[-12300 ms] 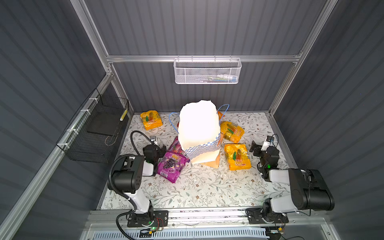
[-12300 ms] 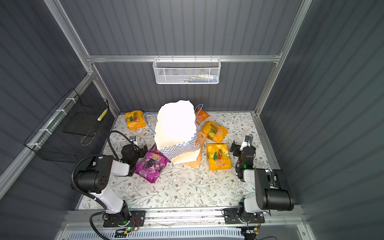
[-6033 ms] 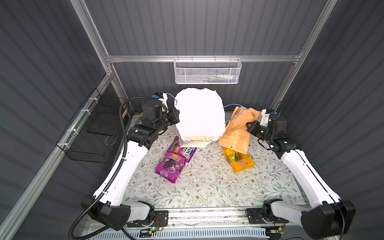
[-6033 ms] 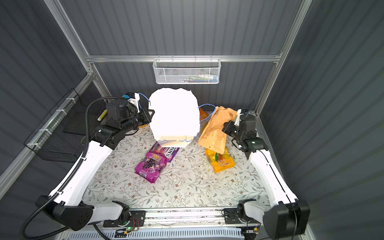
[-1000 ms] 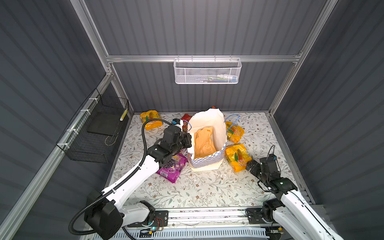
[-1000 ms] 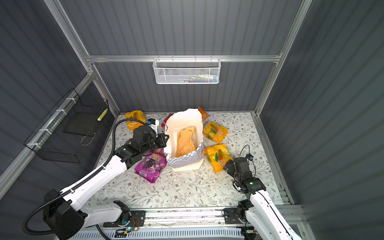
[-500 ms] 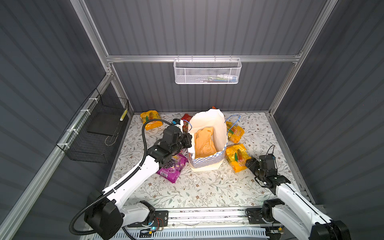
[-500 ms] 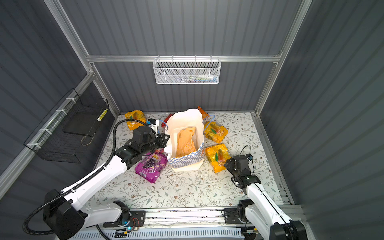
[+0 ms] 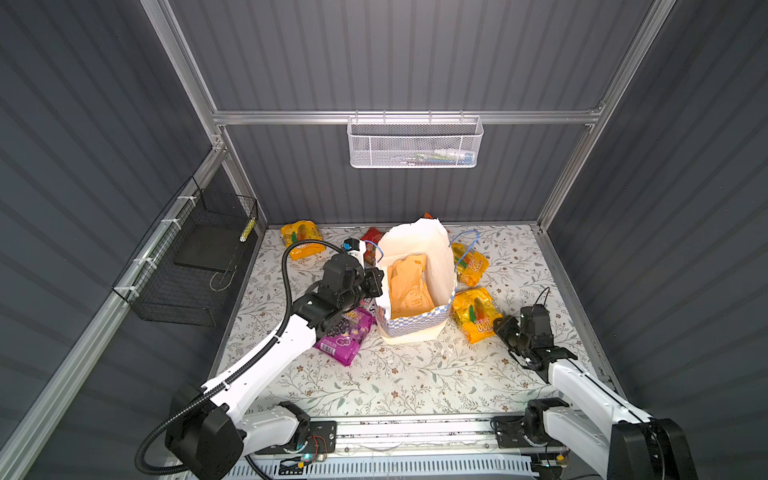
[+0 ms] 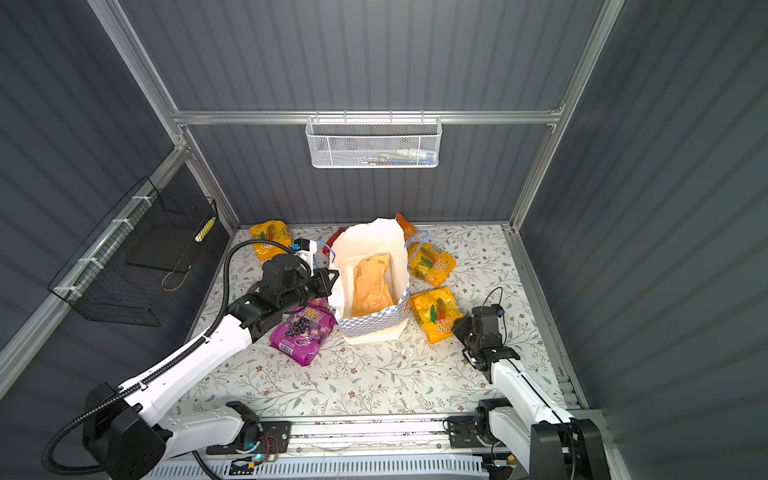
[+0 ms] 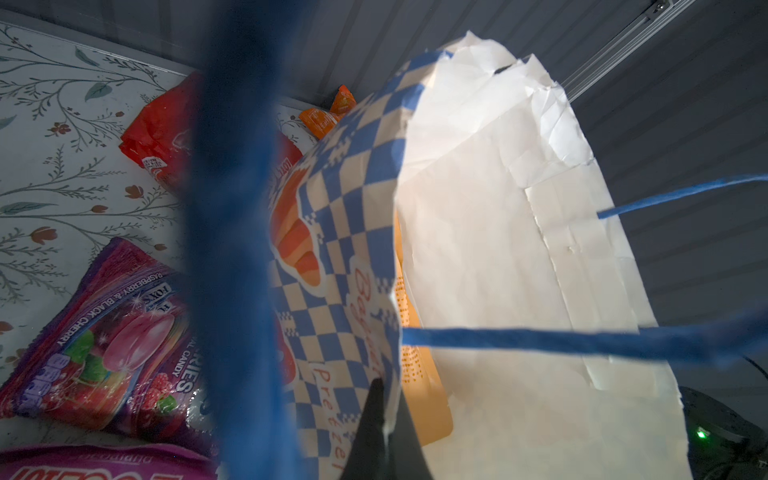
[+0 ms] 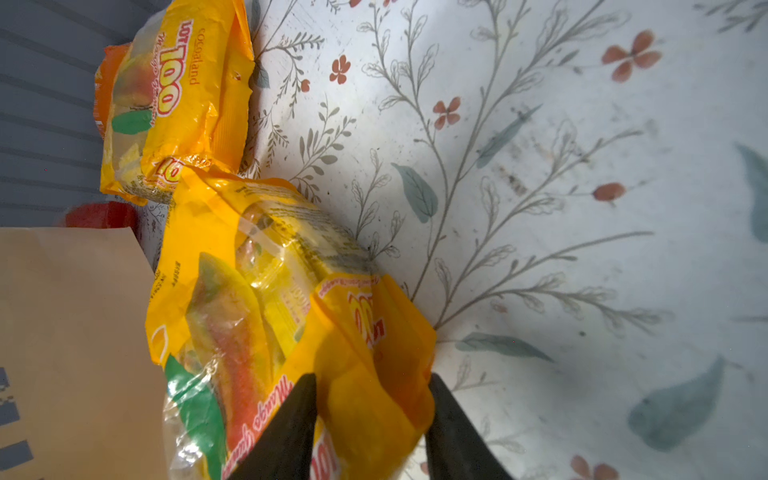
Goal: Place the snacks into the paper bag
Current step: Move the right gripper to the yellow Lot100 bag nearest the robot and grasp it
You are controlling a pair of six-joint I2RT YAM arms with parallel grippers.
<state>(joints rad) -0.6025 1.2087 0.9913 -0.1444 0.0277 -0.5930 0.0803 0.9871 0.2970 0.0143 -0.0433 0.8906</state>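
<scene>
On the floral table (image 9: pixel 395 374) the paper bag (image 9: pixel 415 245) (image 10: pixel 370 241) stands with its mouth open upward. Inside it an orange-tan printed shape (image 9: pixel 407 282) shows; whether that is a packet or the bag's own print, I cannot tell. The left gripper (image 9: pixel 376 280) is pinched closed on the bag's left rim.

Every snack I can name lies outside the bag. The near "100" packet (image 9: pixel 476 313) (image 12: pixel 249 291) lies just beside the bag's right side. The right gripper (image 9: pixel 500 326) (image 12: pixel 372 376) has a finger on each side of that packet's crumpled end, but I cannot tell whether it truly clamps. A second "100" packet (image 9: pixel 471 259) sits behind that one, and a third "100" packet (image 9: pixel 301 239) lies at the back left. The grape packet (image 9: pixel 345 332) and FOX'S packet (image 11: pixel 104 345) lie left of the bag. The red packet (image 11: pixel 158 133) and small orange packet (image 10: pixel 405 226) lie behind it.

The white mesh basket (image 9: pixel 415 145) on the back wall holds something pale, too small to name. The black wire basket (image 9: pixel 195 266) on the left wall shows a yellow-green item (image 9: pixel 248 229) at its rim.
</scene>
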